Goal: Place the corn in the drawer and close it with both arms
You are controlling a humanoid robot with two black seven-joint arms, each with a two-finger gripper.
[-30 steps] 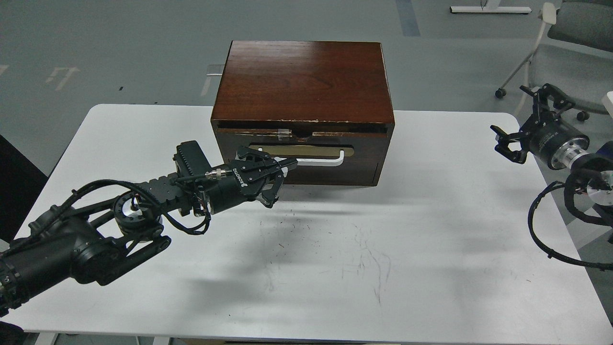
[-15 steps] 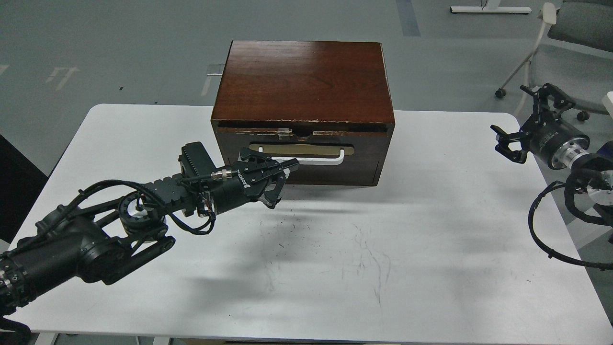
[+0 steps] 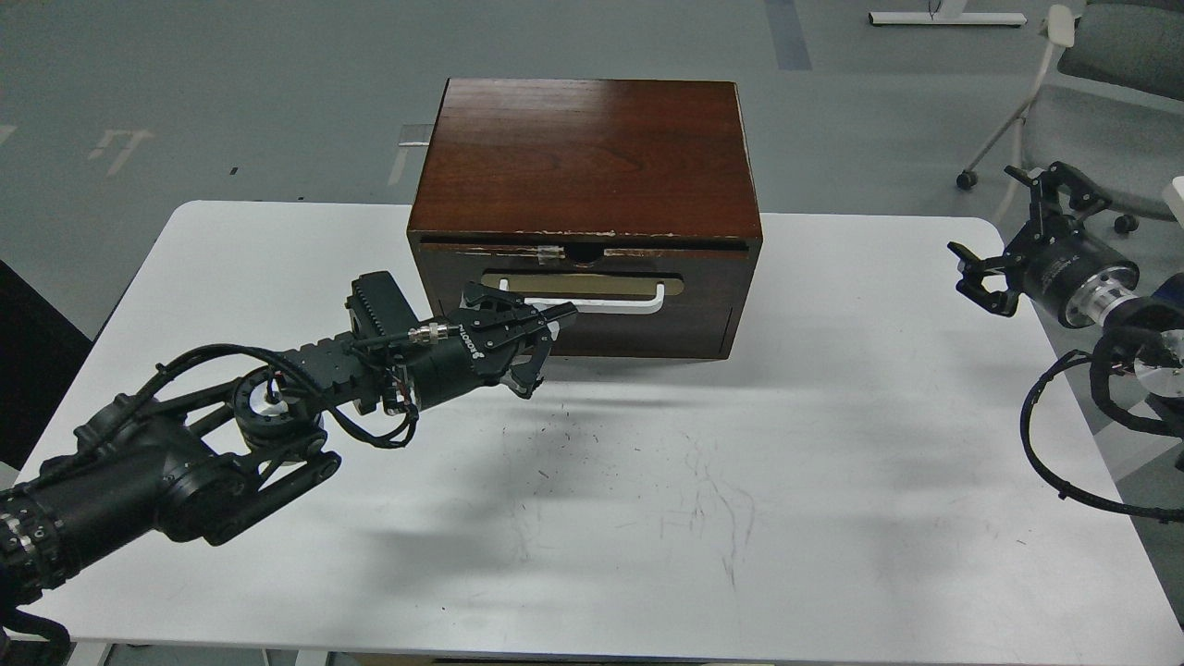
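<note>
Black left pincer at drawer handle.

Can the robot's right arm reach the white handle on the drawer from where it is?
Probably not without moving. The right pincer hangs open off the table's right edge, far from the white handle. Nothing lies between them, but the left pincer is already at the handle's left end.

Saw left gripper shut at the white handle of the drawer, right gripper spread, well apart.
</note>
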